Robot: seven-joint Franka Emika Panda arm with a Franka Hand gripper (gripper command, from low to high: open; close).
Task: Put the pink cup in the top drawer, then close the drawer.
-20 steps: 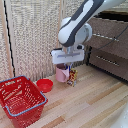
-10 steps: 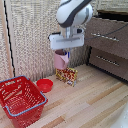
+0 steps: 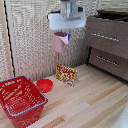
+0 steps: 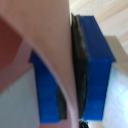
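The pale-pink cup (image 3: 60,43) hangs in the air, well above the floor, held by its rim under the white gripper head. My gripper (image 3: 65,35) is shut on the cup's wall. In the wrist view the pink wall (image 4: 52,55) runs between the two blue fingertips (image 4: 95,65), pinched tight. The dark-brown chest of drawers (image 3: 107,42) stands at the exterior view's right, with silver bar handles (image 3: 105,36). Its top drawer looks pulled open. The cup is to the left of the chest, about level with its top drawer.
A red mesh basket (image 3: 20,100) stands on the wooden floor at the exterior view's lower left. A flat red bowl (image 3: 44,85) lies beside it. A small colourful box (image 3: 66,74) stands on the floor under the cup. A woven wall is behind.
The gripper has risen with the cup from just above the floor to the height of the chest's top drawer, and moved barely sideways.
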